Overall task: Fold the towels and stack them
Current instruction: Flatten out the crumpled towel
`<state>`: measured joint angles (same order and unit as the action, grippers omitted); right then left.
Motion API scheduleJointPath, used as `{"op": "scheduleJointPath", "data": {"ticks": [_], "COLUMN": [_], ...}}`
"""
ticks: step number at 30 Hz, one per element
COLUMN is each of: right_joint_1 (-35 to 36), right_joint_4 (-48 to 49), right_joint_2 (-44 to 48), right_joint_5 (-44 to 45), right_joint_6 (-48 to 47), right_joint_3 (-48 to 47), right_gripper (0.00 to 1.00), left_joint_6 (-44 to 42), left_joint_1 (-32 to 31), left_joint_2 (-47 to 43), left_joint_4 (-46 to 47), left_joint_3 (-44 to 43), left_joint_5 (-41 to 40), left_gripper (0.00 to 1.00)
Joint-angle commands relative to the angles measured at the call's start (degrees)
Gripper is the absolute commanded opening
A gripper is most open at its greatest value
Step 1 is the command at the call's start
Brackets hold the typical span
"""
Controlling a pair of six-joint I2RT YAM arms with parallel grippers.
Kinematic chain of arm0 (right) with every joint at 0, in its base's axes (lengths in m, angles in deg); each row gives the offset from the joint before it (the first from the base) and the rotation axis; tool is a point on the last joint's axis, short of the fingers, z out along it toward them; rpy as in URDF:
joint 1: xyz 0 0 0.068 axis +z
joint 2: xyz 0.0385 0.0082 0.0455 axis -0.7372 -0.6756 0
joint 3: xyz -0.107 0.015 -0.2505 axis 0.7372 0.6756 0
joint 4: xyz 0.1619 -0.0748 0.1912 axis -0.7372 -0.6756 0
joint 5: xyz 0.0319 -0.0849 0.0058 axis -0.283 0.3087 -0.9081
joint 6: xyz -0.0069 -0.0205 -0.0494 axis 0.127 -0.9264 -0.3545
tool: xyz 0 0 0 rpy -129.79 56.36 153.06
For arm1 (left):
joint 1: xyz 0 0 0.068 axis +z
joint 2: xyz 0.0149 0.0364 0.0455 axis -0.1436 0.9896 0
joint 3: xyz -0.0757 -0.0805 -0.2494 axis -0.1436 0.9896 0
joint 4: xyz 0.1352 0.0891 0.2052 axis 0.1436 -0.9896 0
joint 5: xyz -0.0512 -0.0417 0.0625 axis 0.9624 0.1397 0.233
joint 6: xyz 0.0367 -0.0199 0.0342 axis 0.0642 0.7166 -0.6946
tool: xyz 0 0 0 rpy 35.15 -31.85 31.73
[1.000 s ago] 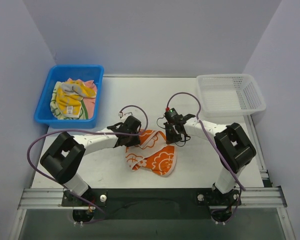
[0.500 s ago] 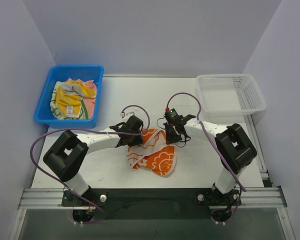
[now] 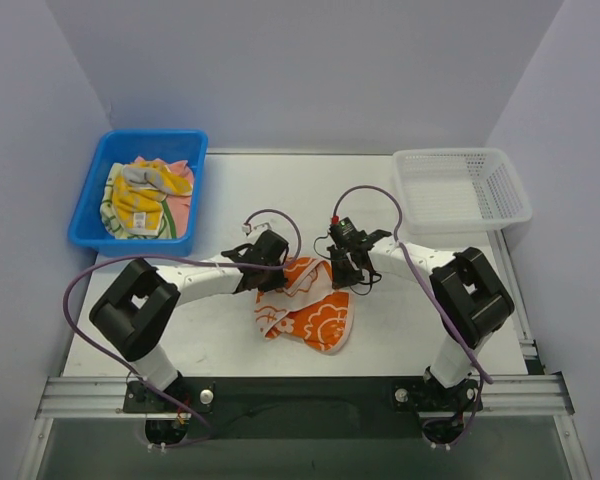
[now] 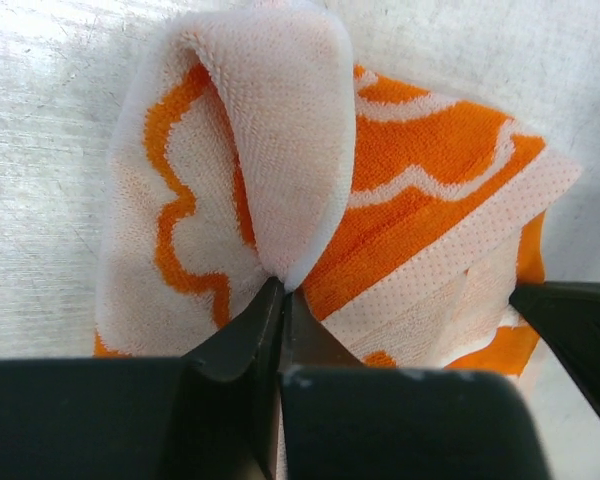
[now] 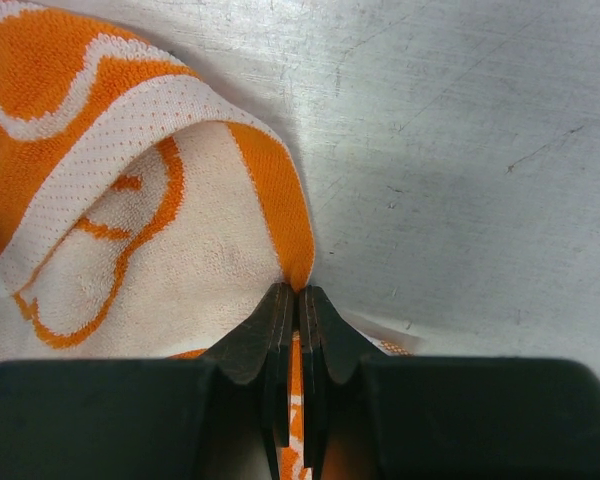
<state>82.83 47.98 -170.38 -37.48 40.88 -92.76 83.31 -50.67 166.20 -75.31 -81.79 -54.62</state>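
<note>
An orange towel with white flowers (image 3: 315, 305) lies crumpled on the table between the two arms. My left gripper (image 3: 278, 275) is shut on the towel's left edge; in the left wrist view a white fold (image 4: 280, 150) bunches up out of the closed jaws (image 4: 282, 300). At the towel's upper right, my right gripper (image 3: 342, 272) is shut on an orange hem (image 5: 295, 250), which the right wrist view shows pinched between the fingertips (image 5: 298, 300). Other towels (image 3: 145, 198), yellow, pale green and pink, lie heaped in the blue bin.
A blue bin (image 3: 88, 215) stands at the back left. A white mesh basket (image 3: 460, 190) stands at the back right. Purple cables loop over both arms. Bare white table (image 3: 290, 190) lies between bin and basket.
My left gripper has closed on the towel's left edge and shifted slightly right. The right gripper has kept its hold and has not moved.
</note>
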Motion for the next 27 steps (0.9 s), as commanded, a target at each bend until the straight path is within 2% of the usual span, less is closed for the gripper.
{"op": "scheduleJointPath", "data": {"ticks": [1, 7, 12, 19, 23, 27], "right_joint_1": [0.4, 0.2, 0.1, 0.1, 0.3, 0.2], "right_joint_4": [-0.8, -1.5, -5.1, -6.4, -6.4, -6.5], "right_joint_2": [2.8, 5.4, 10.4, 18.3, 21.6, 24.8], "right_joint_5": [1.9, 4.3, 12.8, 23.8, 26.1, 24.6], "right_joint_6": [-0.4, -1.8, -9.5, -21.6, -28.8, -34.9], "right_joint_3": [0.5, 0.4, -3.9, -13.5, -21.8, -29.0], "right_gripper": [0.00, 0.00, 0.00, 0.00, 0.00, 0.00], "left_joint_6": [-0.6, -5.9, -11.6, -19.2, -23.3, -24.4], "left_joint_1": [-0.6, 0.2, 3.2, 8.7, 9.6, 9.7], "left_joint_2": [0.1, -4.2, -10.3, -14.6, -16.7, -18.8], "left_joint_4": [1.7, -3.5, -9.1, -15.1, -16.2, -16.3], "left_joint_3": [-2.8, -6.2, -12.4, -25.8, -35.3, -42.3], "left_joint_5": [-0.5, -5.2, -7.5, -4.2, -1.0, 1.5], "left_gripper": [0.01, 0.00, 0.00, 0.00, 0.00, 0.00]}}
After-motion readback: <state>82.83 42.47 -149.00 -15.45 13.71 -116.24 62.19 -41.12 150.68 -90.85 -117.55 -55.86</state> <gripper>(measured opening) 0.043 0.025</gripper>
